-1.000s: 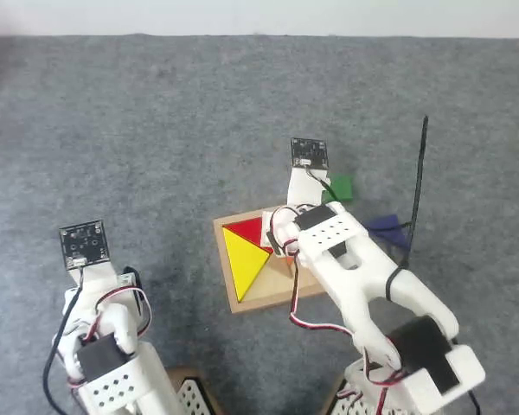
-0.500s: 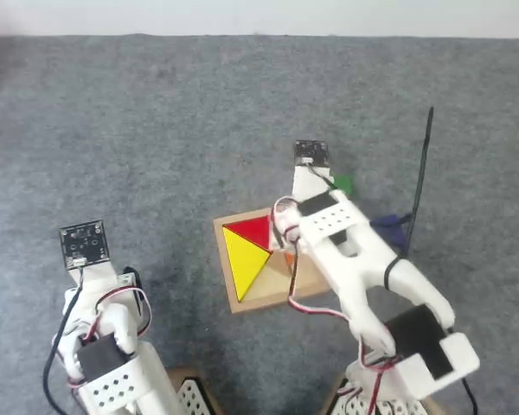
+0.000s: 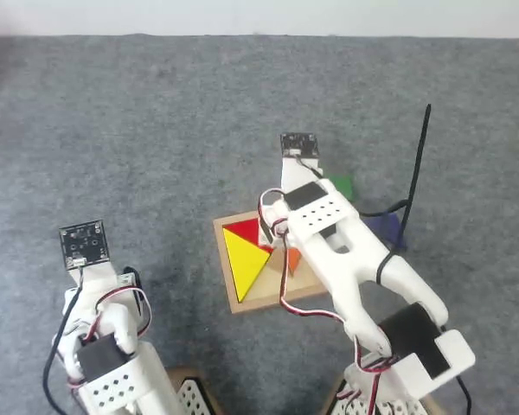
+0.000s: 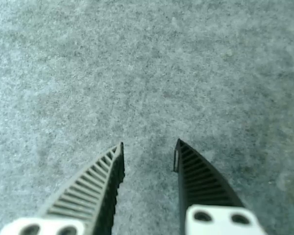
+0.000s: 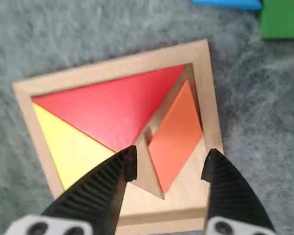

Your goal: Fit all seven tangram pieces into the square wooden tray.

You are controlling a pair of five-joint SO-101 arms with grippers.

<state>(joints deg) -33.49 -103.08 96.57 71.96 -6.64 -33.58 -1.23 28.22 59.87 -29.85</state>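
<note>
Right gripper (image 5: 169, 166): fingers apart, poised above the square wooden tray (image 5: 112, 66), with its tips on either side of an orange parallelogram (image 5: 176, 137) that lies inside the tray along one wall. A large red triangle (image 5: 117, 115) and a large yellow triangle (image 5: 68, 147) lie edge to edge in the tray. A green piece (image 5: 281, 17) and a blue piece (image 5: 228, 3) lie on the grey carpet (image 4: 137, 58) just outside the tray. Left gripper (image 4: 149, 147): fingers apart over carpet, well apart from the tray.

My right arm (image 3: 337, 246) hangs over the wooden tray (image 3: 259, 303); inside I see a red triangle (image 3: 246, 232), yellow triangle (image 3: 242, 259), orange piece (image 3: 292, 258).
</note>
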